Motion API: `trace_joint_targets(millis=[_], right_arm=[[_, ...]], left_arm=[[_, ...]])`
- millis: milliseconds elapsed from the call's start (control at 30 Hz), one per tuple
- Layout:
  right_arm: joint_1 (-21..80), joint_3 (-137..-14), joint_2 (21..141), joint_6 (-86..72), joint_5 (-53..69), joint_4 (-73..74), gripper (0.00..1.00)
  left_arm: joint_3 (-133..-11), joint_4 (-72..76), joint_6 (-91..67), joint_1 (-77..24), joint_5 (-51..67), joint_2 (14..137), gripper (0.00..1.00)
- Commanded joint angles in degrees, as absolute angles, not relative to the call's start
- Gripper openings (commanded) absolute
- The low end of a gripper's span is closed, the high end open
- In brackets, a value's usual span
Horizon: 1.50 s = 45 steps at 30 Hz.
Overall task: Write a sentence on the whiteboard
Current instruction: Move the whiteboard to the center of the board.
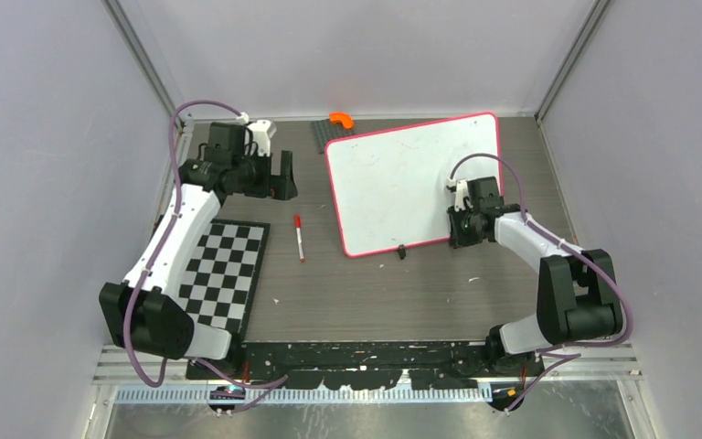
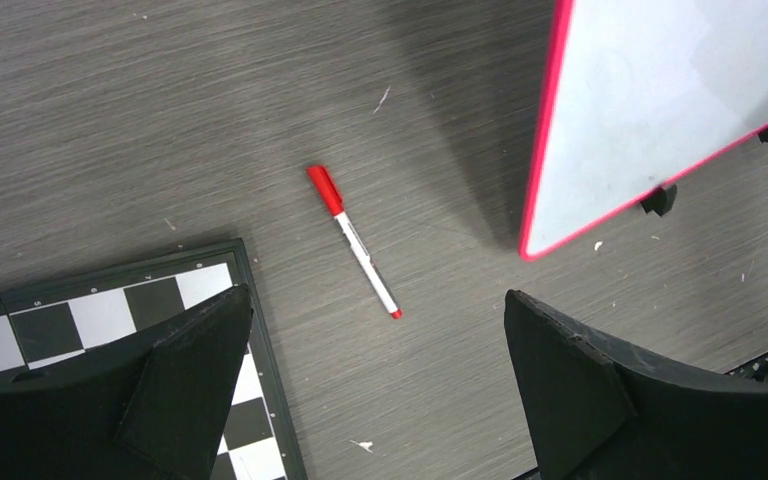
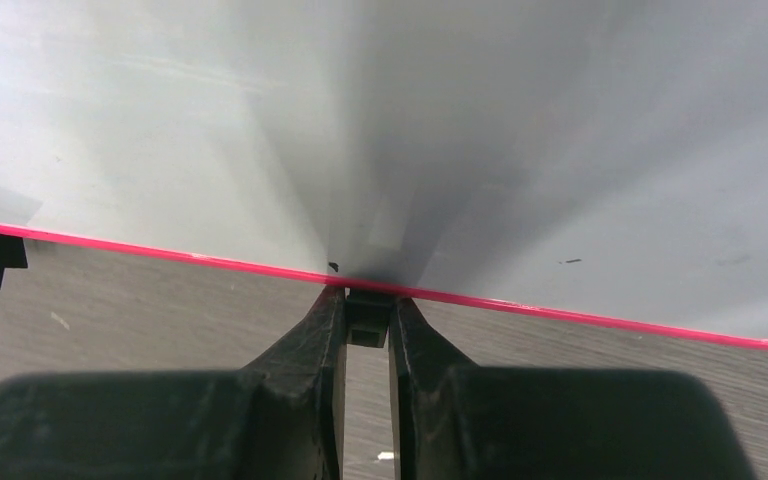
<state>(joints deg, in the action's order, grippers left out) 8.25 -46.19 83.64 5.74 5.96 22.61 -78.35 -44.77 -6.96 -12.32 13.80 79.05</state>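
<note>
Red marker (image 2: pixel 353 243) lies free; our left gripper (image 2: pixel 377 295) hangs spread over it, right gripper (image 3: pixel 367 300) clamps the whiteboard (image 1: pixel 402 178) clip (image 3: pixel 367 322). We advise descending centred on its barrel.

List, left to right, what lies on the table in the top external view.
checkerboard mat → red marker → whiteboard

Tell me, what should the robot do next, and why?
Probably lower the left gripper onto the marker and close. The whiteboard is blank, the marker lies on the table under that open gripper, and the right gripper pinches the whiteboard's clip.
</note>
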Motion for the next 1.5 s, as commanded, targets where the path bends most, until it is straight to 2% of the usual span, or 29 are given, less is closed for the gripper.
trace_joint_targets(millis=[0,100,333,533,833,867,967,1033,1200,1367,1467], right_arm=[[9.34,-44.61,80.08,11.08,12.46,25.82,0.00],[9.44,-44.64,80.75,11.51,12.26,25.93,0.00],[9.47,-43.39,80.37,15.93,11.59,26.91,0.00],[9.67,-42.03,79.15,19.68,14.15,28.07,0.00],[9.74,-41.85,77.93,22.76,13.29,30.24,0.00],[9.78,-41.93,77.74,22.57,12.74,30.15,0.05],[9.79,-42.56,77.02,21.55,11.54,30.35,0.34],[9.68,-43.56,76.57,20.66,11.45,31.28,0.47],[9.73,-45.95,74.64,19.50,13.51,34.33,0.60],[9.75,-49.74,72.07,18.15,15.87,38.25,0.68],[9.77,-52.88,70.14,16.91,17.81,40.59,0.74]], left_arm=[[-78.46,-45.46,-4.18,-10.57,15.78,82.55,0.97],[-78.43,-45.67,-5.52,-10.55,13.74,86.76,0.91],[-74.49,-40.87,-15.97,-10.95,5.51,94.25,0.84],[-70.29,-36.72,-20.96,-13.80,0.45,98.41,0.70],[-69.35,-33.97,-21.82,-19.01,-3.16,102.11,0.62],[-69.62,-33.87,-22.02,-19.13,-3.16,102.83,0.62],[-70.36,-33.50,-22.24,-19.69,-2.96,105.09,0.58],[-70.66,-33.56,-22.40,-20.14,-2.89,106.17,0.57],[-70.35,-33.53,-22.71,-20.91,-2.57,107.98,0.51],[-72.06,-35.98,-22.59,-20.83,-2.69,110.24,0.31],[-73.52,-37.41,-23.12,-20.47,-2.16,109.80,0.24]])
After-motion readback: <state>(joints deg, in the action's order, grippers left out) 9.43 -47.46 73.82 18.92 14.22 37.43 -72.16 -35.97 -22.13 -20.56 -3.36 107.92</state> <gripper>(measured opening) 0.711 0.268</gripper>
